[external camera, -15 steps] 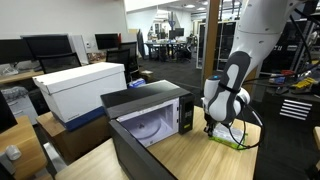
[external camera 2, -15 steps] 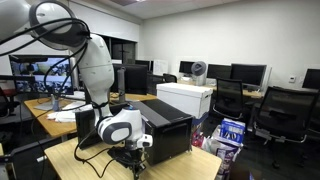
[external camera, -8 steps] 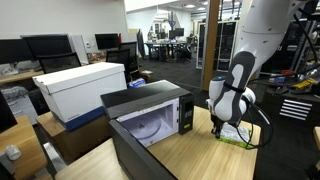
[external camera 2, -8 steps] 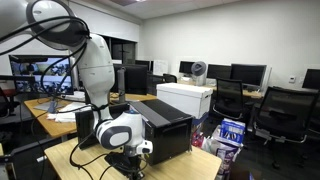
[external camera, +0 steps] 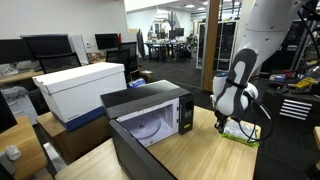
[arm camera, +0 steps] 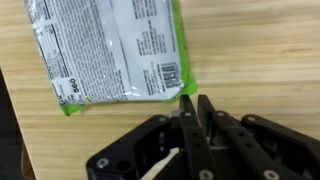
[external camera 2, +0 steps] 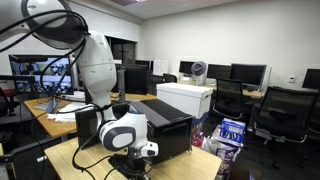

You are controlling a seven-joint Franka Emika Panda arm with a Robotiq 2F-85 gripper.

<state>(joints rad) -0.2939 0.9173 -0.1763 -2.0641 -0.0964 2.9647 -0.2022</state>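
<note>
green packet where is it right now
In the wrist view the green packet lies flat on the wooden table, upper left, its corner just beside the fingers.

packet [arm camera: 110, 50] looks like glossy, crinkly plastic film; table [arm camera: 260, 50] is pale wood grain, smooth and matt; gripper [arm camera: 194, 100] is matt black, metal or plastic, can't tell; microwave [external camera: 150, 97] shell dark, dull

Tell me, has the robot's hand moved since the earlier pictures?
Yes. In an exterior view the hand shifted right, away from the black microwave oven.
</note>
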